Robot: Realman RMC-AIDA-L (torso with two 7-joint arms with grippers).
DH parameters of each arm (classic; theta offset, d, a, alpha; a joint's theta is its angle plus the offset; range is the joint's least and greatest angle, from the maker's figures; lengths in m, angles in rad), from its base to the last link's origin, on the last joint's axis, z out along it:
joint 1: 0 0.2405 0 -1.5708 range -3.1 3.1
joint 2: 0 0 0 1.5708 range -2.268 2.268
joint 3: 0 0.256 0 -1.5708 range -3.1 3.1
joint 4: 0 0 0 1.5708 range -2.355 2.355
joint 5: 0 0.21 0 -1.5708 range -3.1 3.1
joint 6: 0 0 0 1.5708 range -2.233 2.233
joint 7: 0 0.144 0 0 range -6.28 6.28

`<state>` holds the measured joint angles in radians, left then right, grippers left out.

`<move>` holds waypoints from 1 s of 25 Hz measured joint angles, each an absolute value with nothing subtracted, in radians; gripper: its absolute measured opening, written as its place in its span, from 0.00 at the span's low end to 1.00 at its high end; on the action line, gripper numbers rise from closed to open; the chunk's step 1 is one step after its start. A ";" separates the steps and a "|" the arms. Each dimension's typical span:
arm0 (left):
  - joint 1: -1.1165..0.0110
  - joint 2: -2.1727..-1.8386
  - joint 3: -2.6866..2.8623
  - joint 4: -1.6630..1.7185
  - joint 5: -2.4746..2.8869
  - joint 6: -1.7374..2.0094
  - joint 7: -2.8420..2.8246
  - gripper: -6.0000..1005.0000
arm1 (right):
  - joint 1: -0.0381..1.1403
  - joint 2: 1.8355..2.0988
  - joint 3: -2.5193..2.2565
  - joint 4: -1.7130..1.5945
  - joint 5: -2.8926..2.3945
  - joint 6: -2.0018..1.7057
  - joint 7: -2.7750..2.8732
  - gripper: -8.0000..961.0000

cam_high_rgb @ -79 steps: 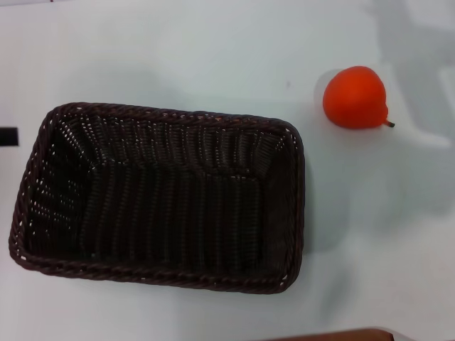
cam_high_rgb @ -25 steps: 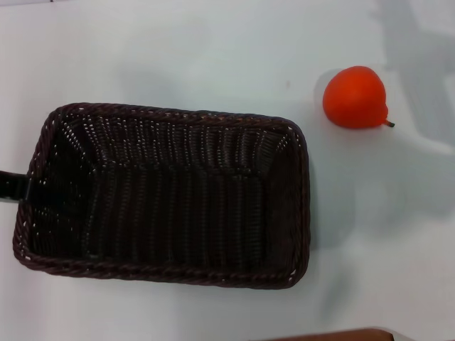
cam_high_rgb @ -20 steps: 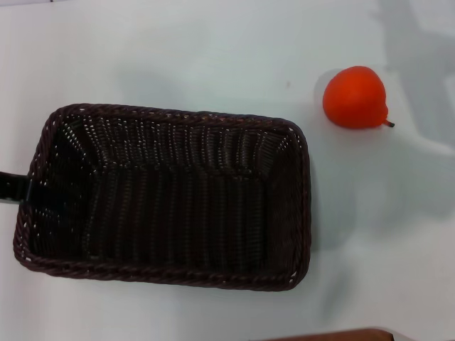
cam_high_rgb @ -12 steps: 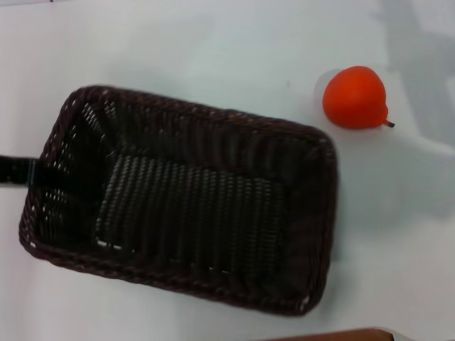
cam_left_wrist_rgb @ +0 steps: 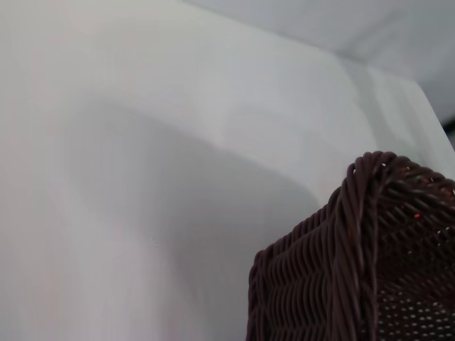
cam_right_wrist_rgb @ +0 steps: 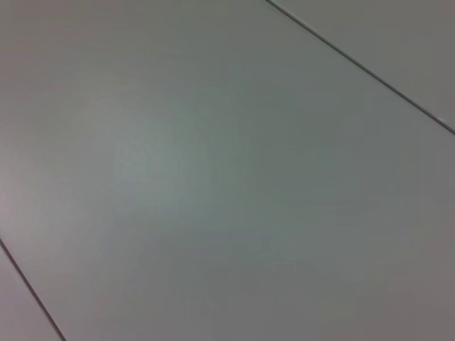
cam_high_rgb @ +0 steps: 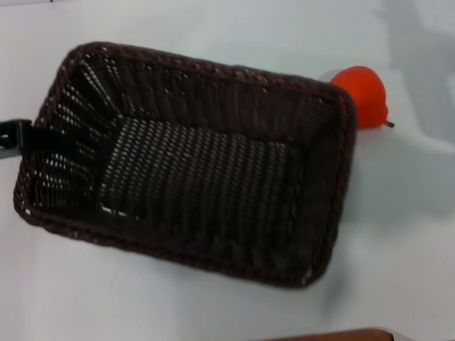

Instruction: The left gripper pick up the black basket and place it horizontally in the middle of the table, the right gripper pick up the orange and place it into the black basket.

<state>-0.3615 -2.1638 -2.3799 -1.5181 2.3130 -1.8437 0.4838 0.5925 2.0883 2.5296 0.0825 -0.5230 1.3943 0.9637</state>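
Gripping the basket at its left short end, the left tool is clamped on the rim.
The basket sits skewed above the white bench, its long axis running from upper left to lower right; the orange lies just beyond the basket's far right corner, partly hidden by the rim. The right tool is out of sight.

Woven wicker black basket, seemingly glossy orange, smooth white table.
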 joint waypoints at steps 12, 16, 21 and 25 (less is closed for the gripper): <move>-0.319 -2.171 -2.351 -1.391 2.294 -1.584 0.388 0.17 | 0.595 2.089 2.531 0.083 -0.523 1.369 0.962 0.82; -0.319 -2.171 -2.349 -1.341 2.283 -1.541 0.389 0.17 | 0.594 2.088 2.531 0.083 -0.523 1.369 0.962 0.82; -0.309 -2.171 -2.347 -1.330 2.283 -1.524 0.390 0.17 | 0.594 2.089 2.531 0.083 -0.523 1.368 0.962 0.82; -0.304 -2.171 -2.347 -1.323 2.282 -1.520 0.391 0.17 | 0.596 2.090 2.531 0.081 -0.523 1.368 0.962 0.82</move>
<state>-0.3038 -2.1705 -2.3466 -1.3233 2.2822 -1.5199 0.3905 0.5964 2.0899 2.5310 0.0814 -0.5230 1.3679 0.9617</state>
